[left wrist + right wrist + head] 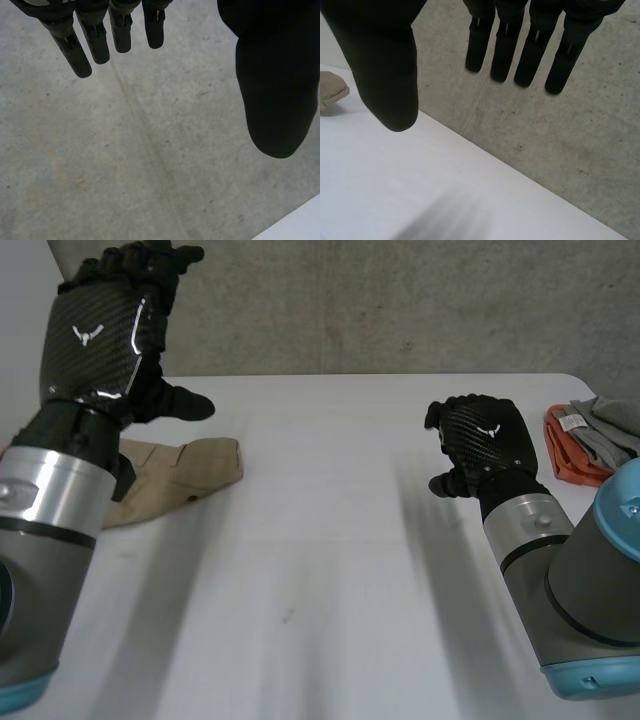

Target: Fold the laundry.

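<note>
A folded beige garment (185, 473) lies on the white table (330, 570) at the left, partly hidden behind my left arm. My left hand (105, 330) is raised high above it, apart from it, with straight fingers (75, 50) and the thumb (277, 90) spread, holding nothing. My right hand (482, 443) hovers over the right half of the table, also empty; its fingers (520, 55) are straight and the thumb (387, 75) stands apart. One end of the beige garment (331, 89) shows beyond that thumb.
A pile of orange and grey clothes (592, 438) lies at the table's far right edge. A grey concrete wall (400, 300) rises behind the table's far edge.
</note>
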Action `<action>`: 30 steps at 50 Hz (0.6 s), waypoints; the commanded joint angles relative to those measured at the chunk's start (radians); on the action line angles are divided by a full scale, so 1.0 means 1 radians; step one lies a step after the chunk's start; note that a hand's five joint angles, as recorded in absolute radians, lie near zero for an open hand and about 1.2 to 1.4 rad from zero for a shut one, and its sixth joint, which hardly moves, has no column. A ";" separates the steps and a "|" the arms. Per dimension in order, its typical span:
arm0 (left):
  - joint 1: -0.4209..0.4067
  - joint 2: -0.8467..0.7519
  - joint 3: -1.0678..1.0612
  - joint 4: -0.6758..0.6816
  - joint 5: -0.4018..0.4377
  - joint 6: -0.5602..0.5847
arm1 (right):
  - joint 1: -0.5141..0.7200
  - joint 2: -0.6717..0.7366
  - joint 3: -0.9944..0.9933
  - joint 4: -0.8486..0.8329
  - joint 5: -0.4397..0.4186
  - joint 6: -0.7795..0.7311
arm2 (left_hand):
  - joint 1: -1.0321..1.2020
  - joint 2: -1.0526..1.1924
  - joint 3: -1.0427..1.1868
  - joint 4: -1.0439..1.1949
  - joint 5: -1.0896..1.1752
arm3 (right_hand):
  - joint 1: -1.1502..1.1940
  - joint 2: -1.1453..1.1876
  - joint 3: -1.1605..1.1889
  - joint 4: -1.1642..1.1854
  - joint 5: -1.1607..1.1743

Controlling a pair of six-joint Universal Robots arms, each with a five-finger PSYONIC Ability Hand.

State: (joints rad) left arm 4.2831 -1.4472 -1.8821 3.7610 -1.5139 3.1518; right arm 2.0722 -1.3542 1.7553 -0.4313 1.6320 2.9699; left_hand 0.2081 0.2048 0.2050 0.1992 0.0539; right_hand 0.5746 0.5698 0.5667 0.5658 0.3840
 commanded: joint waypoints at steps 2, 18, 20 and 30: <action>0.127 -0.117 0.248 -0.389 -0.029 0.034 | 0.011 0.023 -0.030 0.032 -0.023 -0.052 | -0.034 -0.030 -0.030 -0.025 -0.054 | -0.400 -0.395 -0.392 -0.391 -0.384; 0.443 -0.801 0.716 -0.581 -0.057 0.424 | -0.055 0.067 -0.119 0.233 -0.172 -0.138 | -0.034 -0.030 -0.030 -0.025 -0.054 | -0.400 -0.395 -0.392 -0.391 -0.384; 0.455 -0.864 0.745 -0.549 -0.052 0.451 | -0.055 0.070 -0.117 0.233 -0.172 -0.140 | -0.034 -0.030 -0.030 -0.025 -0.054 | -0.400 -0.395 -0.392 -0.391 -0.384; 0.458 -1.020 0.821 -0.428 -0.031 0.568 | -0.052 0.083 -0.109 0.220 -0.169 -0.143 | 0.945 0.949 0.948 0.954 0.925 | -0.400 -0.395 -0.392 -0.391 -0.384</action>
State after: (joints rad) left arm 4.7532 -2.4335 -1.0751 3.2769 -1.5533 3.6806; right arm 2.0164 -1.2770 1.6421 -0.1994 1.4583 2.8280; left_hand 0.2993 0.2778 0.2792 0.2784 0.1151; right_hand 0.2288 0.2105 0.2102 0.2120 0.0496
